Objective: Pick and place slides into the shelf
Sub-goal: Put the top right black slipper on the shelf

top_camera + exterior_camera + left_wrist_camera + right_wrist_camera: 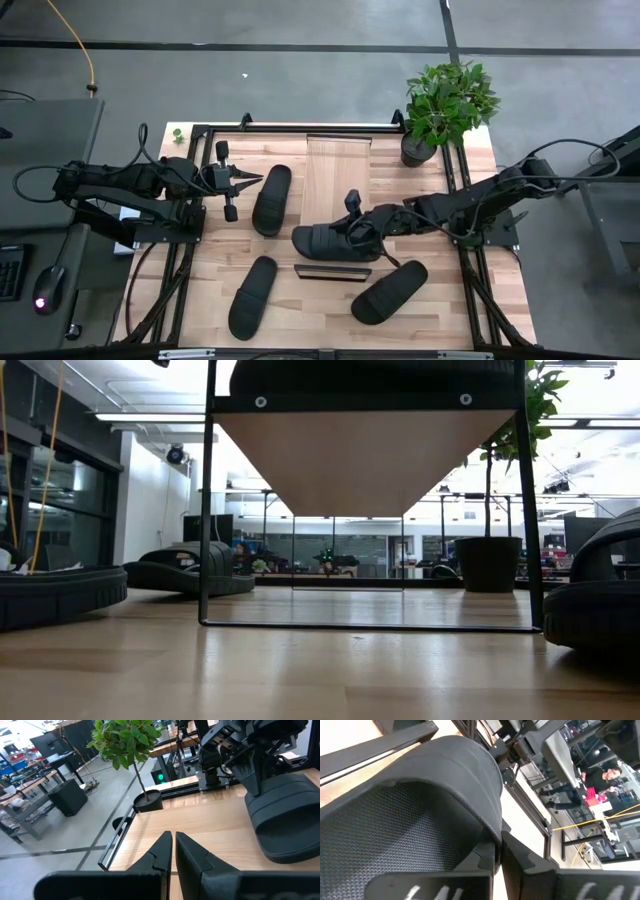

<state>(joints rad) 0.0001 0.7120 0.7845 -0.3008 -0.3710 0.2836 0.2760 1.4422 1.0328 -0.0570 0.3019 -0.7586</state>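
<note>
A: Reading the held slide (pixel 325 240) lying lengthwise across the desk (pixel 470 300), on the shelf's (pixel 337 165) near end.
B: Grip?
A: My right gripper (pixel 352 232) is clamped on its strap. My left gripper (pixel 252 180), fingers together and holding nothing, points at another slide (pixel 272 199) just beside it.

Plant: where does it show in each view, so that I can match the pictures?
High view: the plant stands at the table's far right corner.
Low view: at the right, its pot is behind the shelf's leg.
Left wrist view: its leaves are at the top, left of centre.
Right wrist view: not in it.
Shared landmark: the slide held by the right gripper, seen in the high and both wrist views.
</note>
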